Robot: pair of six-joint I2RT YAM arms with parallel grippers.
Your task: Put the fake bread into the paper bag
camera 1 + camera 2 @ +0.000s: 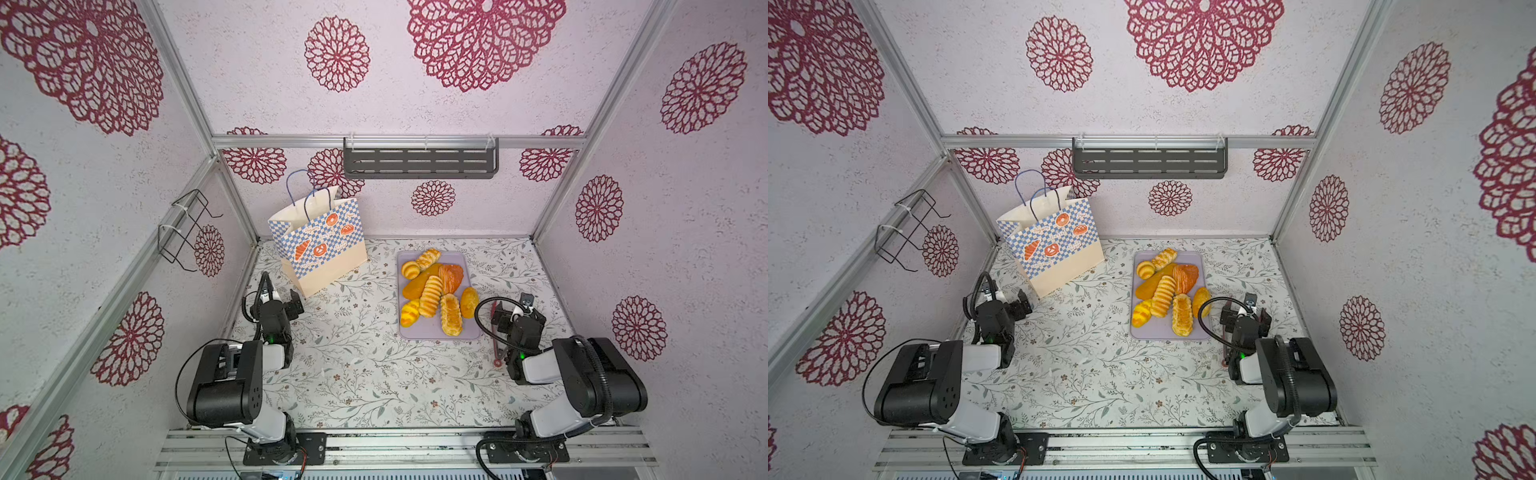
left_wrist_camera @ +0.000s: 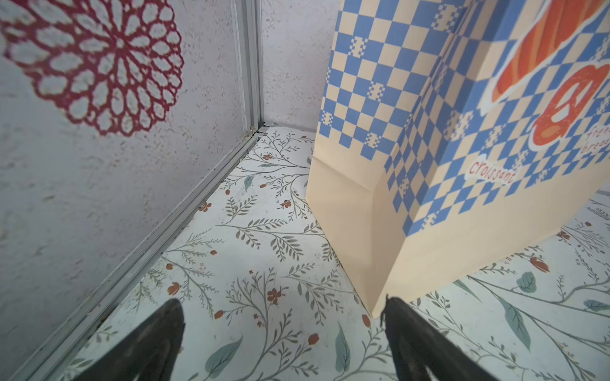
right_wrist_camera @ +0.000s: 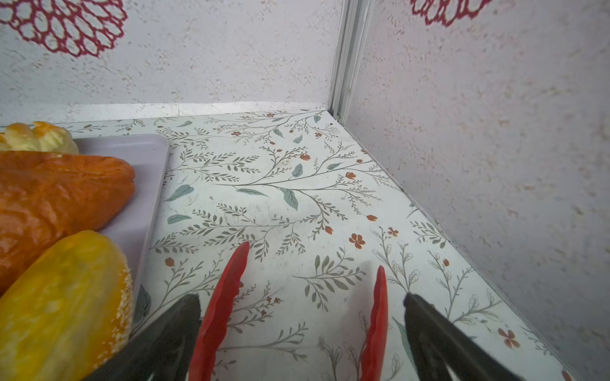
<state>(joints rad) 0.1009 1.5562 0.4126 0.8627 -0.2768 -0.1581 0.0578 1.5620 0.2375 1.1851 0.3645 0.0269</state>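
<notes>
In the left wrist view you can read one whole word, "croissant", in red lower-case letters on a white patch (image 2: pixel 491 173). It is printed low on the blue-and-white checkered band of the tall cream paper bag (image 2: pixel 363 214). Beside the orange pretzel drawing (image 2: pixel 567 109) a second red caption (image 2: pixel 599 143) is cut off by the frame edge, so you get only "fren" above "brea". In both top views the bag's captions are too small to read.
</notes>
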